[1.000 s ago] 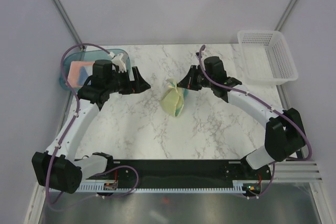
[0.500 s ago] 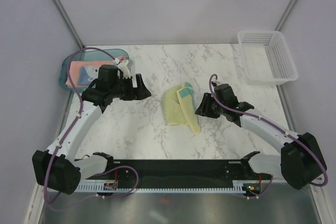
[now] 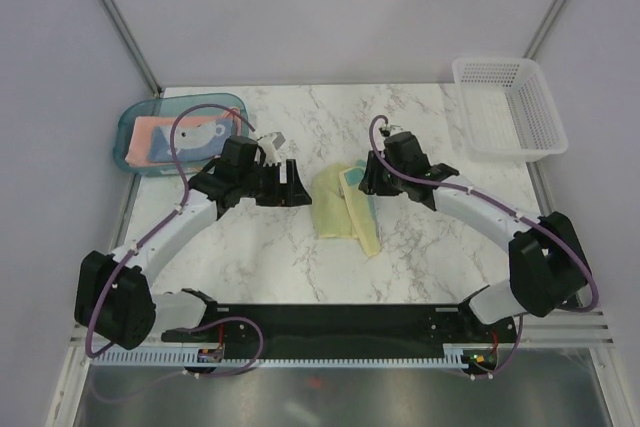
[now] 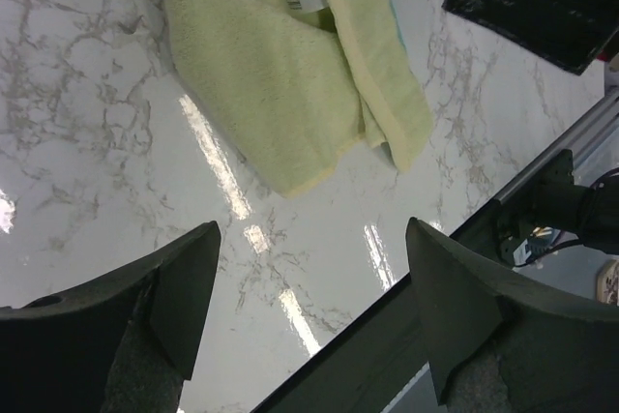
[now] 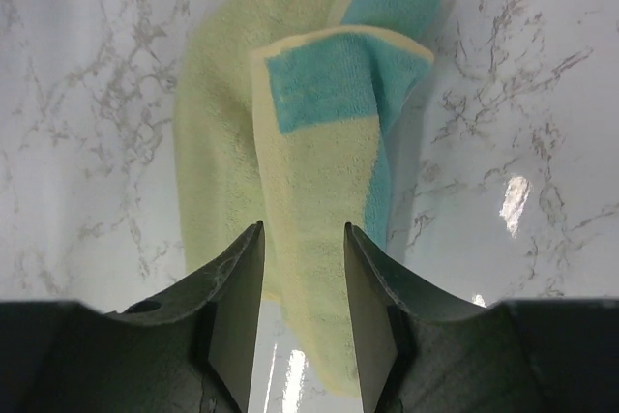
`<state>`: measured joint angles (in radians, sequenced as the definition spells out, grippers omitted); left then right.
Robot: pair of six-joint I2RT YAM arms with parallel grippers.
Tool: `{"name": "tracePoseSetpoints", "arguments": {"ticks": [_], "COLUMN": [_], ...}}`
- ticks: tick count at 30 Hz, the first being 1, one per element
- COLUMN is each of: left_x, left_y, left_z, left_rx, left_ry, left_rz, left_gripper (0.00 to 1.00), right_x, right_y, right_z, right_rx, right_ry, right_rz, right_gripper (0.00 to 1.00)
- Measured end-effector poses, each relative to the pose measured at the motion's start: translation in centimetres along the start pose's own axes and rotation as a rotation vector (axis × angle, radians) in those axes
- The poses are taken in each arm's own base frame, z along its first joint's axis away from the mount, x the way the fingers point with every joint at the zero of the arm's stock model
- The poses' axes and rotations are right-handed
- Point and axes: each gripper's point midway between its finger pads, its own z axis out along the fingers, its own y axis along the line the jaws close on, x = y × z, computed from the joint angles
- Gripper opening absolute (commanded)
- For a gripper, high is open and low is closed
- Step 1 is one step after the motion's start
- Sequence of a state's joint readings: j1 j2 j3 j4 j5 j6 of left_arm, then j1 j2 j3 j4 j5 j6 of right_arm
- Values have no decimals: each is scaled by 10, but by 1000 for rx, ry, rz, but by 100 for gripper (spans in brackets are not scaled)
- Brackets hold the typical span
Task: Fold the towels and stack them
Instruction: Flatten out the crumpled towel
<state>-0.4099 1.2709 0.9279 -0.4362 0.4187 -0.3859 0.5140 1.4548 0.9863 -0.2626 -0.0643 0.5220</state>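
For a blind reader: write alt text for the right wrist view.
A pale yellow towel with teal panels lies loosely folded on a white marbled table. The right gripper is at the bottom edge, its dark jaws parted, with a folded strip of the towel showing between them.

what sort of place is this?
Likely a lab test cell: plain grey walls boxing in a marble-pattern table, left arm and right arm mounted at its near edge, staged white mesh basket.
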Motion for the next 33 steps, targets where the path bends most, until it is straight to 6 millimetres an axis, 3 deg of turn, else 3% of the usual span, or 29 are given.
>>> {"name": "tracePoseSetpoints", "arguments": {"ticks": [3, 6, 9, 11, 18, 23, 27, 33], "left_x": [2, -10, -23, -30, -37, -27, -23, -32], "left_y": [-7, -15, -19, -24, -40, -32, -23, -24], "left_z": [6, 18, 41, 63, 128, 158, 171, 188], "left_rx": [35, 83, 106, 117, 145, 96, 52, 50], "left_ry": [-2, -29, -16, 3, 68, 107, 110, 97], "left_rz": [-37, -86, -127, -137, -152, -183, -192, -205], "left_gripper": [81, 79, 74, 71, 66, 73, 74, 52], "right_x": [26, 60, 92, 100, 80, 80, 84, 85], "right_y": [-1, -1, -4, -7, -11, -14, -20, -25], "right_z": [6, -2, -18, -31, -66, -67, -68, -72], "right_rx": [34, 51, 64, 68, 57, 66, 76, 80], "right_ry": [45, 74, 97, 78, -73, -82, -78, -98], "right_rz": [-34, -84, -121, -122, -89, -106, -116, -121], "right_gripper": [47, 49, 51, 53, 53, 54, 54, 55]}}
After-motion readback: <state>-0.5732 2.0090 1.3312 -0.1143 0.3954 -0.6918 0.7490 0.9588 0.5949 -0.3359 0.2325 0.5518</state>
